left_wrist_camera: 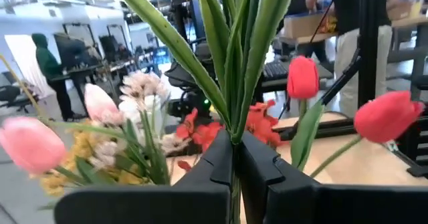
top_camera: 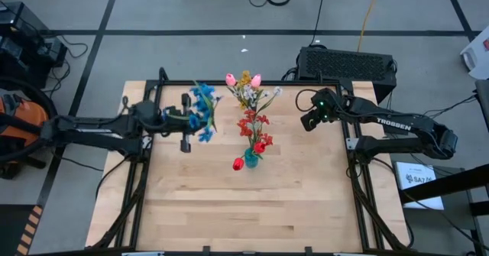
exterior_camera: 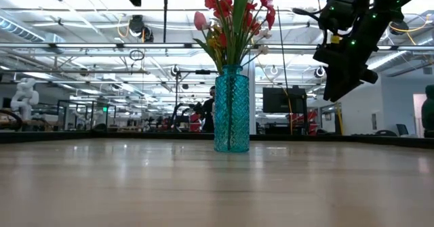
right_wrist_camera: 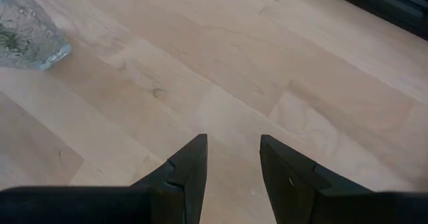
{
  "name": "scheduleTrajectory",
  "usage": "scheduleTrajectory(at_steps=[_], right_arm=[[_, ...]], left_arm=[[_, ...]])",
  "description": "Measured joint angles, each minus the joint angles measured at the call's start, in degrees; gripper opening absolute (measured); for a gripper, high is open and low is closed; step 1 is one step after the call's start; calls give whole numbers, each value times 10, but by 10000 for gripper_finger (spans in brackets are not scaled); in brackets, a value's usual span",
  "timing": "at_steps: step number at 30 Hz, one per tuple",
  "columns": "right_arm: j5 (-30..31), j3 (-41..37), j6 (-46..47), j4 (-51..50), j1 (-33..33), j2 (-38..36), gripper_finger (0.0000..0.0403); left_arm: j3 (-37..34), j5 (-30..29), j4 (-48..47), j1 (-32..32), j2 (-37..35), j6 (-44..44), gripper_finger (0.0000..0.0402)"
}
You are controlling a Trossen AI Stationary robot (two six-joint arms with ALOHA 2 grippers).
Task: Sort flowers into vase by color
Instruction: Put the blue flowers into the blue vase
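Step in hand, as I judge it: carrying the blue spray (top_camera: 202,111) toward a vase. My left gripper (top_camera: 186,124) hangs over the left part of the table (top_camera: 229,202), well above the wood, and its fingers (left_wrist_camera: 217,160) are pressed together on a bundle of green stems, which rise straight out of the closed tips in the left wrist view. From above, the blue blooms sit just right of that gripper, left of the teal vase (exterior_camera: 232,108) and apart from it.

The teal vase stands upright near the table's middle. It already holds red blooms (top_camera: 252,126) and red tulips (top_camera: 238,163); pink tulips (top_camera: 231,79) and some yellow and white sprays stand in a clear vase toward the far side. That makes a second vase on the table.

My right gripper (right_wrist_camera: 232,158) waits over the right far part of the table, fingers parted a moderate gap, holding nothing and touching nothing; bare wood shows between them.

Next move, in my judgement: lower the stem ends into a vase mouth. That mouth is crowded, so the stems will need to go in close to upright.
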Motion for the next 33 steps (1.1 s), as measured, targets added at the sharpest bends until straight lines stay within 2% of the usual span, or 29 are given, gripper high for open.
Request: scheduleTrajectory(at_steps=[6,12,19,24,30,33], right_arm=[[0,0,21,-1,0,0,130],[4,0,21,0,0,0,130],[16,0,53,0,0,0,130],[17,0,54,0,0,0,130],[17,0,66,0,0,0,130],[17,0,66,0,0,0,130]], left_arm=[[-115,-11,235,-1,8,-39,8],[-175,-20,356,-2,40,-46,8],[-181,-28,493,-1,139,-66,8],[-180,-28,591,-1,229,-125,8],[-148,-28,673,-11,320,-167,8],[-122,-28,681,-25,357,-180,8]])
